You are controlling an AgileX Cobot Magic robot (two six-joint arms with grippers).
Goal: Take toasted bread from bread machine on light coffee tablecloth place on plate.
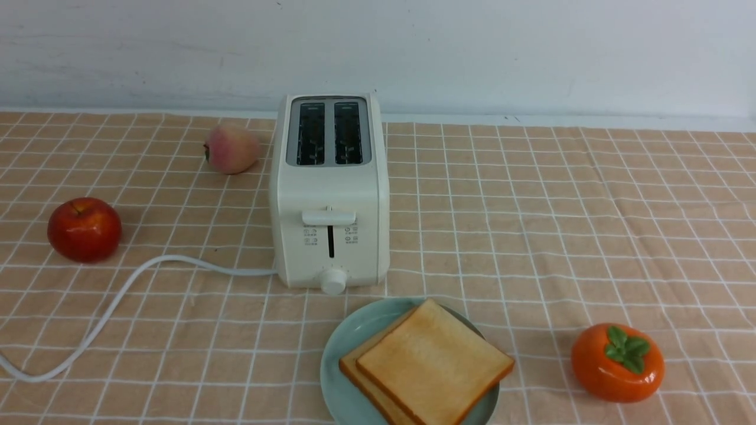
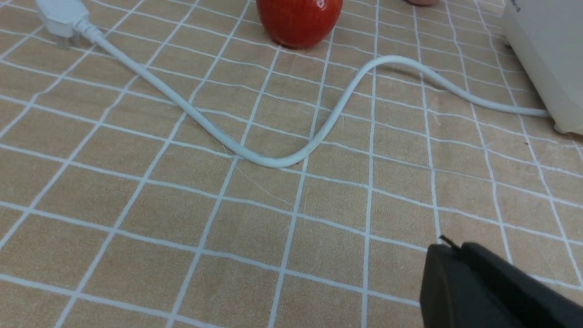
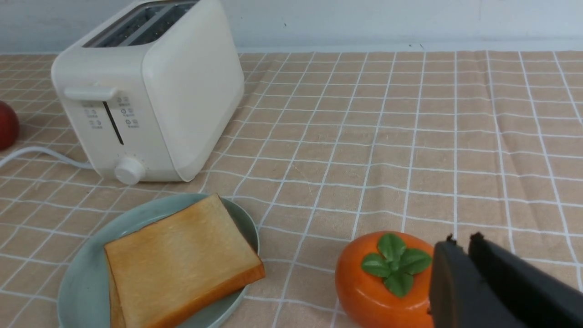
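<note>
On the pale green plate (image 1: pixel 342 354), just in front of the toaster (image 1: pixel 329 195), both slices of toast (image 1: pixel 434 361) lie stacked, the upper one turned a little and reaching over the plate's rim on the right side. The two slots of the toaster look empty, so I judge the carrying is done and only the pulling back of the arms is left.

The left claw (image 2: pixel 448 248) is closed and holds nothing; it hangs over the bare checked tablecloth (image 1: pixel 561 206), near the white cord (image 2: pixel 282 159) and the red apple (image 2: pixel 298 20). The right claw (image 3: pixel 462 241) shows only a thin gap between its tips and grips nothing; it is high above the table, nearer to me than the orange persimmon (image 3: pixel 387 282).

To finish well, the right arm should stay high and go back, so that it does not push the persimmon or touch the overhanging slice. The left arm should avoid catching the cord, which could drag the toaster.
</note>
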